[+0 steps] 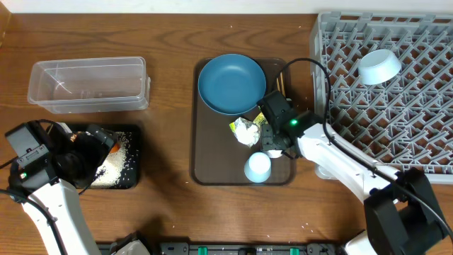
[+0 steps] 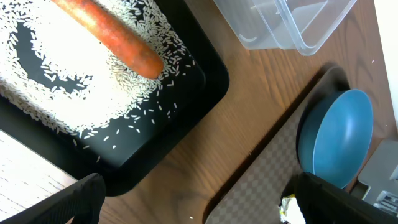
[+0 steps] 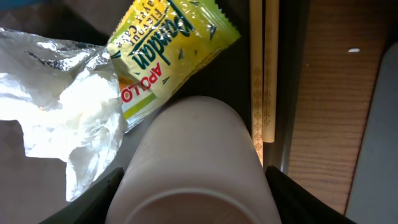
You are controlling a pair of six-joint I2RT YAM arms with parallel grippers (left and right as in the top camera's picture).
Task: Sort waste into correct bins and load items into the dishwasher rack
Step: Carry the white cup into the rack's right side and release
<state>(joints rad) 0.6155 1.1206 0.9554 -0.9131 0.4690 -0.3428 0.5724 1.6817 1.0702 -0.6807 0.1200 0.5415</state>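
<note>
The right fingers (image 3: 298, 199) stand on both sides of the whitish cup (image 3: 199, 168) and seem pressed against its wall, so I judge that they are grasping it. The cup fills the whole space between them, down on the brown serving tray (image 1: 212, 156). This grip makes sense, because the cup belongs in the dishwasher rack (image 1: 382, 106), where the pale blue bowl (image 1: 379, 66) already sits. Just beyond the cup lie the snack wrapper (image 3: 168, 50) and the crumpled paper (image 3: 62, 106), touching each other, and the chopsticks (image 3: 264, 74) run along the tray's edge very near the cup. A lift should therefore go straight up, so as not to drag them. The left fingers (image 2: 68, 202) are released wide with nothing between them, over the black tray (image 2: 205, 81), where the carrot (image 2: 118, 40) lies on the rice grains (image 2: 74, 93). It seems the food waste is gathered there. The clear tub (image 1: 88, 85) on the desk looks empty. The dark blue plate (image 1: 232, 83) and the pale blue cup (image 1: 257, 167) are on the serving tray.
</note>
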